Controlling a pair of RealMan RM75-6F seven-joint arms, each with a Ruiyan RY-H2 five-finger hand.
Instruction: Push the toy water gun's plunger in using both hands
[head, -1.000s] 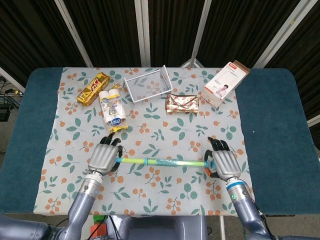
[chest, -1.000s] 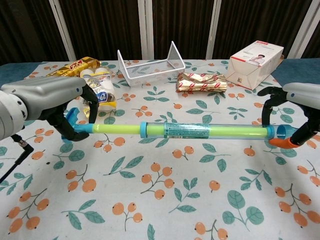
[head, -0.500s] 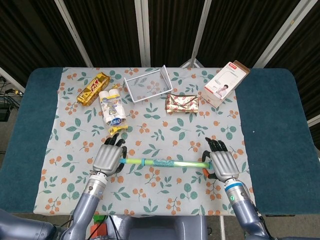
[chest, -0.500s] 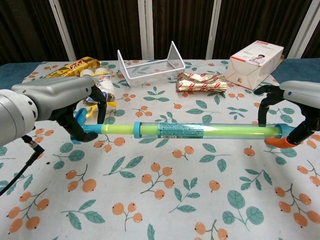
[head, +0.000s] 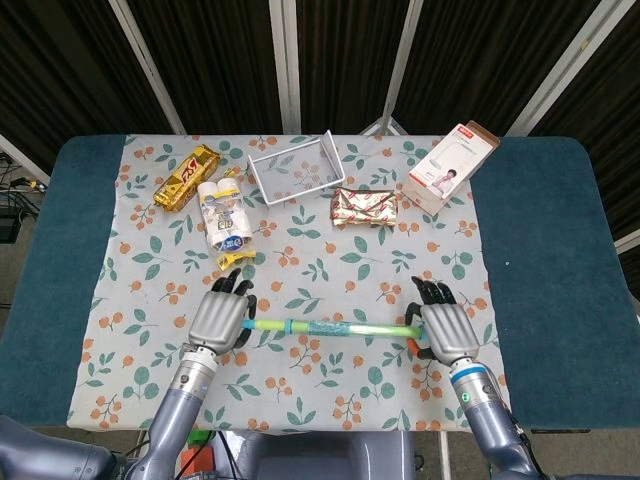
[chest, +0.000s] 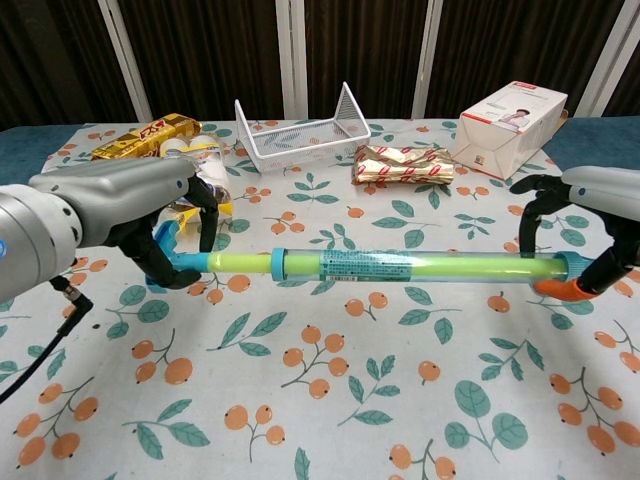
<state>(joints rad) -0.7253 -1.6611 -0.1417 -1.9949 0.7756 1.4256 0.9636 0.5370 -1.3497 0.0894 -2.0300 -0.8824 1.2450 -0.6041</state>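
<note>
Toy water gun (chest: 400, 265) is held level above the floral tablecloth (head: 330, 260), lengthwise between both hands, near the table's front edge. Left hand (head: 220, 320) has fingers wrapped around the blue plunger handle (chest: 170, 255); a short stretch of yellow-green plunger rod (chest: 240, 262) shows between handle and the blue collar of the barrel. Right hand (head: 445, 325) has fingers curled over the barrel's far end, by the blue nozzle (chest: 558, 288).

Behind, well apart from the gun: white wire basket (head: 297, 167), gold wrapped packet (head: 365, 207), white box (head: 452, 167), gold snack bag (head: 187, 176), white bottle pack (head: 222, 215).
</note>
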